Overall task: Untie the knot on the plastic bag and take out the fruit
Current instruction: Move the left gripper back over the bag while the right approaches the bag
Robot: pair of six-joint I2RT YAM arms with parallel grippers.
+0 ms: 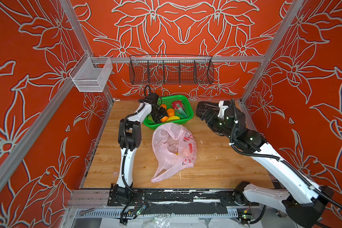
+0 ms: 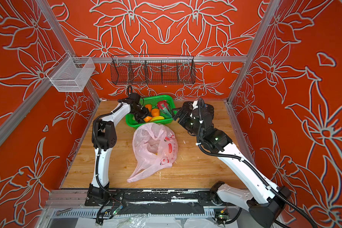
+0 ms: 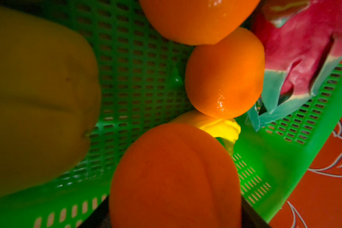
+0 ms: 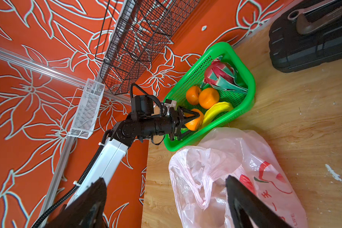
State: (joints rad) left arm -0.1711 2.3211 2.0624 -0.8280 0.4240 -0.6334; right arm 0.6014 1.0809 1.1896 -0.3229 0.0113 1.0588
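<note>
I'm seeing the L gripper [image 4: 189,123] sitting inside the green basket [image 4: 251,86] at the back of the table [image 1: 215,161]. Its jaws are standing partway apart w/ an orange [image 4: 193,122] between them. I can't tell whether the pads are pressing it or just flanking it. In the L wrist view that orange is filling the near part of the shot, low over the basket floor.

The rest of the fruit is lying in the same basket. A second orange [image 4: 208,98] is touching a third orange [image 4: 193,94]. A banana [image 4: 217,110] is lying along the near wall, and a dragon fruit [image 4: 219,76] is resting at the far end. A yellow fruit [image 3: 38,98] is sitting beside the L gripper.

The R gripper [image 2: 177,116] is hanging wide open w/ nothing in it, just beside the basket's right rim, its fingers [image 4: 243,197] framing the plastic bag [image 1: 172,150].

The bag is lying crumpled mid-table, right in front of the basket, w/ one handle loop [image 1: 158,177] trailing toward the front edge. A yellow patch [image 1: 177,153] is showing through the plastic. I can't make out the knot in any view.
</note>
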